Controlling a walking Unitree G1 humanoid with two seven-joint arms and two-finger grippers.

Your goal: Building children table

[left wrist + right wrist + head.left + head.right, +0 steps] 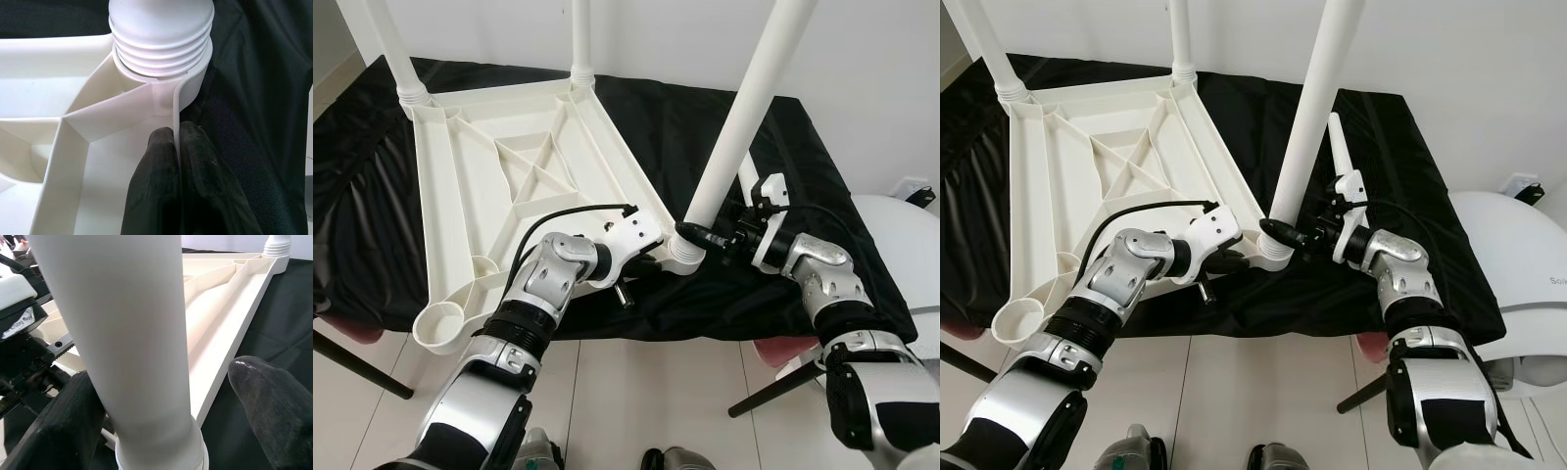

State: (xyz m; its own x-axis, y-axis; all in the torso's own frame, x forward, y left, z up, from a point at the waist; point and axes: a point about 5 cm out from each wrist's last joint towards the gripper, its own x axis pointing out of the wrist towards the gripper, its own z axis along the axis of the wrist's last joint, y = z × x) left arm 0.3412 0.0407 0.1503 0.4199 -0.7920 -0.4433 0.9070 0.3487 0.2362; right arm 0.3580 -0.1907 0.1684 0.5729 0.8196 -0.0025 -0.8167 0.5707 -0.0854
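Centre frame, your left gripper [178, 161] pinches the rim of the upturned white tabletop [509, 186] lying on the black cloth [783, 157], while your right gripper [697, 235] straddles the corner leg [744, 117], fingers spread, one touching.

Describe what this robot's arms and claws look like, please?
Both arms are silver metal shells with black bands at the joints. The left arm carries a white wrist block with a looping black cable. The right arm has a white wrist piece and black wiring. Each claw, left claw and right claw, has two long black fingers.
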